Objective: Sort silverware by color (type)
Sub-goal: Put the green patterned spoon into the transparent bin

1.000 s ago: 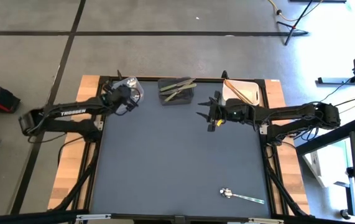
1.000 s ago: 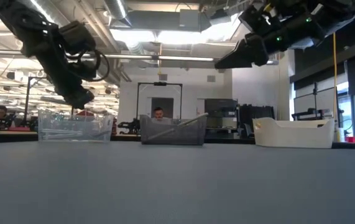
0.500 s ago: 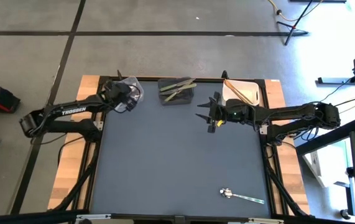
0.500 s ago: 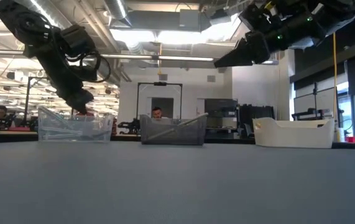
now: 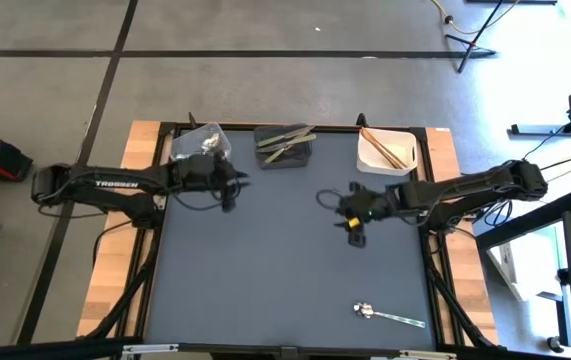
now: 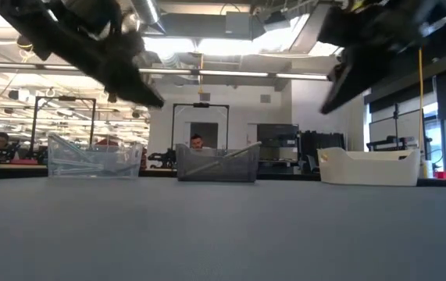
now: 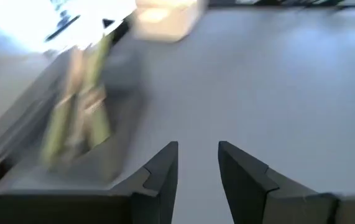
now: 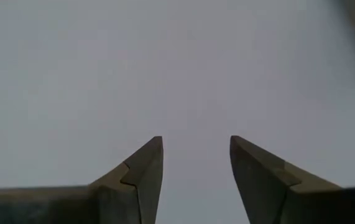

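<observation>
on the dark table (image 5: 265, 260), a silver spoon (image 5: 387, 316) is seen at five o'clock, while the left gripper (image 5: 233, 186) and right gripper (image 5: 351, 222) are held empty, fingers apart.

One spoon (image 5: 388, 316), three bins (image 5: 284, 146).
</observation>
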Robot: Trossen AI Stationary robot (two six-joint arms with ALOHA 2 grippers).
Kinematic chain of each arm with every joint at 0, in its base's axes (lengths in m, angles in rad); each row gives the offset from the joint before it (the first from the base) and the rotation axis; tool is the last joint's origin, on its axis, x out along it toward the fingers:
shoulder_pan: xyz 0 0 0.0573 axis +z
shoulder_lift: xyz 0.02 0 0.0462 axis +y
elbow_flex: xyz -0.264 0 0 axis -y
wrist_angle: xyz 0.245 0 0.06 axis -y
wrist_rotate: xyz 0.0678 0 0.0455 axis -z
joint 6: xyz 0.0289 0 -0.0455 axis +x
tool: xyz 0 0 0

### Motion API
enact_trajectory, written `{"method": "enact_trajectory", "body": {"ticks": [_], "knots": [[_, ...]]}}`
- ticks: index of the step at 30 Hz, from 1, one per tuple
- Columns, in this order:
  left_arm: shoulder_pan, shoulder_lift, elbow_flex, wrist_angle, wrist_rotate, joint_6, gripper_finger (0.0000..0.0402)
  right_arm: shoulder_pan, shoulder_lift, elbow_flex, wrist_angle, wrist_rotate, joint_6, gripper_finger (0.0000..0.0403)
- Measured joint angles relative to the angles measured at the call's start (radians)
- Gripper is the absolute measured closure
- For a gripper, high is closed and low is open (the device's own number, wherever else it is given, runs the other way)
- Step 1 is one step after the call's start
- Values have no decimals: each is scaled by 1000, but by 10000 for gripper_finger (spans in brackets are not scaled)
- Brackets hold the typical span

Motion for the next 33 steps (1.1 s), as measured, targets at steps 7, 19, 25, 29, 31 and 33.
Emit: {"method": "enact_trajectory", "body": {"ticks": [7,19,25,29,31,33], "knots": [[-215,1,0,130,29,0,292,222,0,40,-150,-8,192,228],[-465,9,0,191,-153,-100,292,588,30,82,-151,105,667,228],[-595,59,0,195,-250,-182,292,741,172,131,-171,114,922,228],[-647,94,0,199,-278,-242,292,806,264,153,-190,50,1110,228],[-665,107,0,204,-278,-273,292,835,303,154,-192,18,1194,228],[-682,119,0,205,-279,-308,292,866,340,154,-195,-10,1271,228]]}}
